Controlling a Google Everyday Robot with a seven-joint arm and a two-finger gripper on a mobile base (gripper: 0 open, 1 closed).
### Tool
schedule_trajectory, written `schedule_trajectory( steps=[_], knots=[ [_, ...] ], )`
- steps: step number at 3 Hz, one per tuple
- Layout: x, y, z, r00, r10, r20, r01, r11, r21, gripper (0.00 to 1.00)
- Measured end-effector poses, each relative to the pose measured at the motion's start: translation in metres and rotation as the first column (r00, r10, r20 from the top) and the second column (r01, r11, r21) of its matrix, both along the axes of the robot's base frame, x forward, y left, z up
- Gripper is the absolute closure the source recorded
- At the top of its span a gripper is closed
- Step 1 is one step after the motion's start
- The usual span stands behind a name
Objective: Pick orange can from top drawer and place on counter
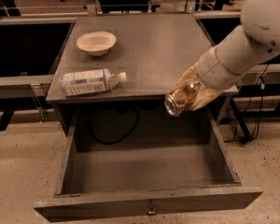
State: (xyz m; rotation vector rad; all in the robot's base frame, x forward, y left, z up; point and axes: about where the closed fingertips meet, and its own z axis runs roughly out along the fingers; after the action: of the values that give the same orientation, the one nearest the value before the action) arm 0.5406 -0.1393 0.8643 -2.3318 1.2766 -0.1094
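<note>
My gripper [192, 93] is shut on the orange can [179, 101], a shiny orange-gold can with a silver rim, tilted on its side with the rim facing the camera. It hangs above the right part of the open top drawer [149, 171], just in front of the counter's front edge. The drawer is pulled out and shows a bare grey floor; its knob [150, 212] is on the front panel. The counter [149, 45] is the flat grey cabinet top behind the can.
A clear plastic bottle with a white label [91, 81] lies on its side at the counter's front left. A beige bowl [96, 42] sits at the back left. A black cable [113, 133] hangs behind the drawer. Dark benches flank the cabinet.
</note>
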Motion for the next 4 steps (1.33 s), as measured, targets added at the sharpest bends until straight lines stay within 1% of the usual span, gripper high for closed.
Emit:
schedule_trajectory(
  steps=[1,2,3,4],
  knots=[
    [0.019,-0.012,0.035,0.9955,-0.084,0.043,0.083,0.996,0.04,1.0],
    [0.027,-0.016,0.043,0.9915,-0.125,0.036,0.124,0.992,0.035,1.0],
    [0.028,-0.015,0.044,0.9912,-0.128,0.035,0.127,0.991,0.035,1.0],
    [0.032,-0.014,0.042,0.9881,-0.15,0.035,0.149,0.988,0.035,1.0]
  ],
)
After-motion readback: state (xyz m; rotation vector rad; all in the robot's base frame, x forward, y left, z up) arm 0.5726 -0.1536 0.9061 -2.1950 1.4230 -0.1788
